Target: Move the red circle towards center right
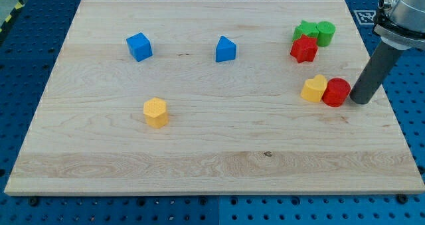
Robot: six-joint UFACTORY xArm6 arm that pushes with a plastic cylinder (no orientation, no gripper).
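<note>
At the view's right edge of the bench [199,152], a pale wooden board lying on a blue perforated surface, the dark rod comes down from the upper right corner, and my tip [360,101] rests on the wood about halfway down the board. This end effector is a plain rod with nothing to open or close, so it grasps nothing; it only stands against the board. The red circle [337,92] lies just to the view's left of my tip, so close that the two look to be touching or nearly so, though the exact contact cannot be made out. The circle sits in the centre-right part of the board, near its right edge. On its other side, touching it toward the view's left, is a yellow heart.

Above this pair, toward the view's top, a red star [304,48] sits just below two green blocks: a green star [305,30] and a green cylinder [325,33], side by side and touching. Well apart, in the upper left half, stand a blue cube [139,46] and a blue wedge-like block [226,49]. A yellow hexagon [156,112] lies alone toward the lower left of centre.
</note>
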